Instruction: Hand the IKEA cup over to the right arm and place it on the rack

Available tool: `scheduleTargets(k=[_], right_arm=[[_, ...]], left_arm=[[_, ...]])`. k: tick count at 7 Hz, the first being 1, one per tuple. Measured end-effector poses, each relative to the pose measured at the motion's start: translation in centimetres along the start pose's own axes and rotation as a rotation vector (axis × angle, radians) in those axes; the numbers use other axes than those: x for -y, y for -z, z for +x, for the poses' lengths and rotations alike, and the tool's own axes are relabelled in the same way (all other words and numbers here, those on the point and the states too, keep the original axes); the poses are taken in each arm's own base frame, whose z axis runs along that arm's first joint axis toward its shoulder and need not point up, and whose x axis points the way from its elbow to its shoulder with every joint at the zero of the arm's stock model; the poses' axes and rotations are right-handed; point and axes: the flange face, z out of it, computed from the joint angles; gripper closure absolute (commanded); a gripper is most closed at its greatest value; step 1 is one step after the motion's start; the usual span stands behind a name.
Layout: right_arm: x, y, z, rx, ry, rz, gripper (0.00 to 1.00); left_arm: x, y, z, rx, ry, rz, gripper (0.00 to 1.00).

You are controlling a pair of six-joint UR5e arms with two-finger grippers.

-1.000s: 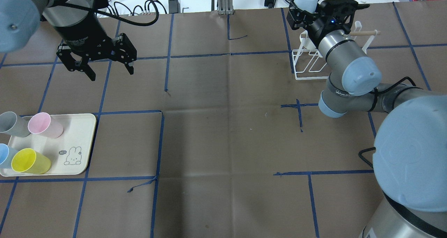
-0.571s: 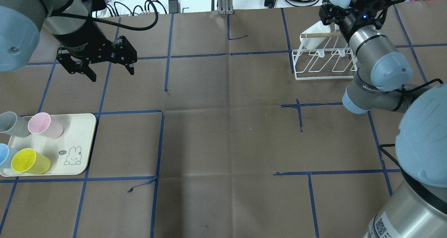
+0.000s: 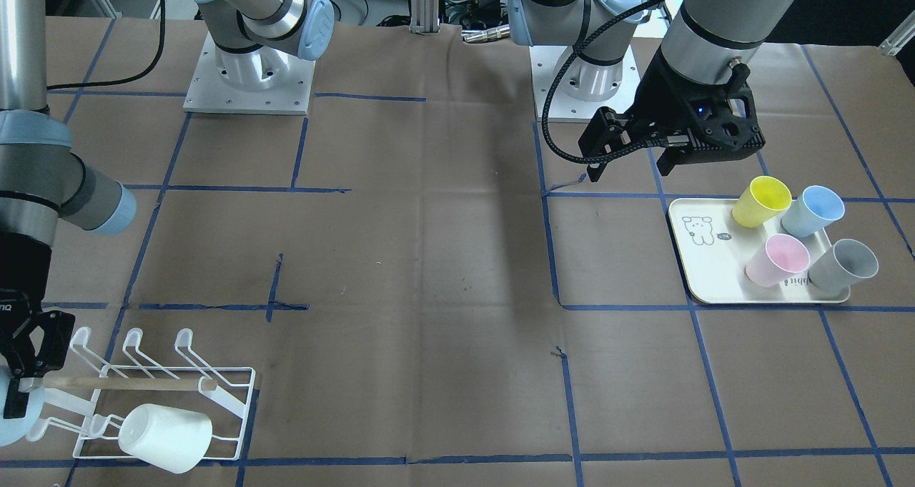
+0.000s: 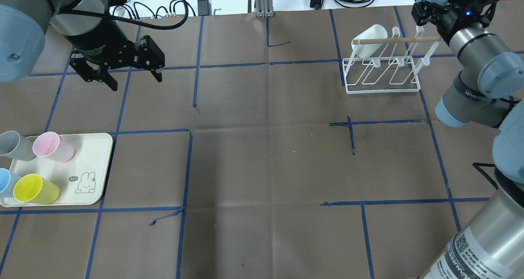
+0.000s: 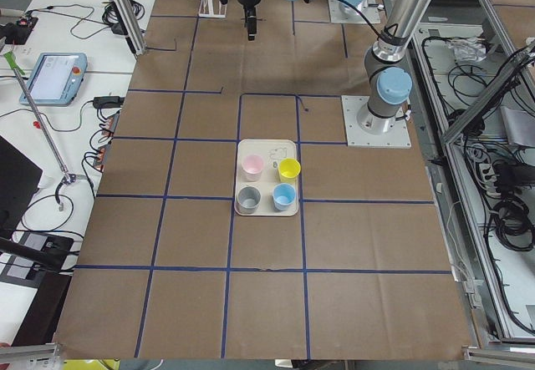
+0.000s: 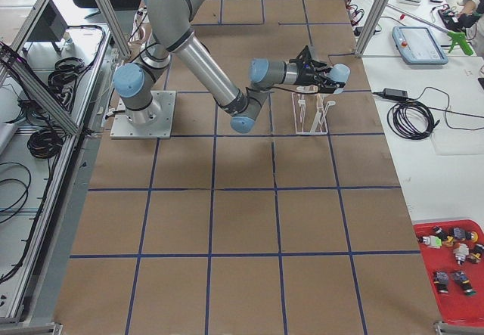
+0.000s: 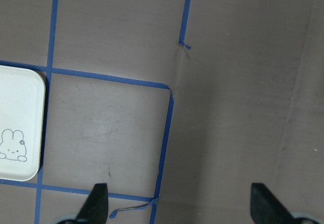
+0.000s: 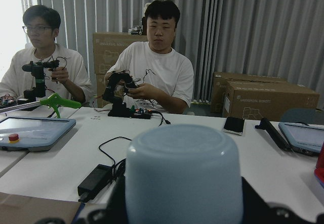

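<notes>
1. Right gripper (image 4: 441, 3) is in the far right corner of the overhead view, jaws clamped on the pale blue cup (image 8: 183, 176). Overhead, the frame's top edge cuts off the upper part of the cup. In the front-facing view only a sliver of it shows at the left border.
2. In the right wrist view, the cup's base fills the lower middle. The jaws behind it are hard to make out.
3. The cup is held off the right end of the rack (image 4: 382, 72), just past the tip of the dowel (image 4: 393, 40), and sits on no prong. Cannot tell whether the gripper touches the dowel's end.
4. A white cup (image 3: 166, 437) hangs tilted on a prong at the rack's other end, in the row farther from the robot. Overhead, the dowel crosses in front of it.
5. Left gripper (image 4: 127, 72) has its jaws wide apart with nothing between them. It hangs over bare worktop (image 4: 262, 148), apart from the tray (image 4: 107, 164).
6. The tray is near the overhead view's left edge and carries four cups: yellow, pink, grey and blue. Overhead, the frame border cuts the grey and blue ones.
7. The rack sits near the worktop's far edge, with cables lying just beyond it.
8. A wide stretch of brown worktop with blue tape lines runs between tray and rack. The two arms are well apart.
</notes>
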Motion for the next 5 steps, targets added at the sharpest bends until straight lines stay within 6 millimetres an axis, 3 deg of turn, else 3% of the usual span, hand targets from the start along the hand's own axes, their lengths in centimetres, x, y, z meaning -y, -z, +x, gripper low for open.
scheduleTargets(k=[5], right_arm=[[-2.3,-2.6,1.2,0.009,-0.001,-0.007,0.92]], left_arm=[[-0.3,0.2,0.0,0.009,-0.004,-0.001,0.00]])
